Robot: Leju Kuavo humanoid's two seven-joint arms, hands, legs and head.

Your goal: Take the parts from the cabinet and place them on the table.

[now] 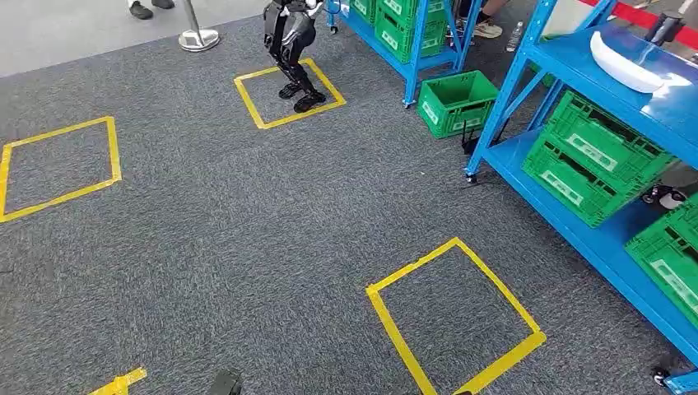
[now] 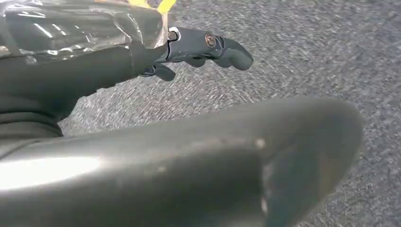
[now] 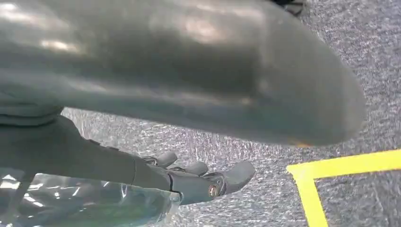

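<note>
— Where's the part?

— One white curved part point(image 1: 630, 66) lies on the top shelf of the blue cabinet point(image 1: 568, 51) at the right of the head view, close to the shelf's front edge. A dark object stands just behind it; I can't tell what that is.

— And the hands?

— Neither is at the cabinet. The left hand point(image 2: 118, 71) hangs over the grey carpet point(image 1: 247, 230) with nothing in it. Its fingers point(image 2: 227, 49) are stretched out with a slight curl, well apart from the thumb. The right hand point(image 3: 142, 175) is the same: it holds nothing, and its fingers point(image 3: 236, 175) reach loosely forward, clear of the thumb. Clear plastic film covers the back of each hand.

— What else is on that cabinet?

— Green crates on the lower shelf. One stack point(image 1: 593, 164) sits under the white part and another crate point(image 1: 671, 255) is nearer the camera. The stack is two crates.

— Any more crates?

— One on the floor point(image 1: 457, 103) beside the cabinet's post, and several more in a second blue rack point(image 1: 409, 78) farther back. I can't count those.

— Floor markings?

— Three yellow tape squares: one nearby point(image 1: 453, 321), one at the left point(image 1: 58, 164), one far off point(image 1: 288, 95). A second robot point(image 1: 292, 49) stands in the far one. A person's shoes point(image 1: 140, 10) and one stanchion base point(image 1: 197, 39) are beyond it.
</note>
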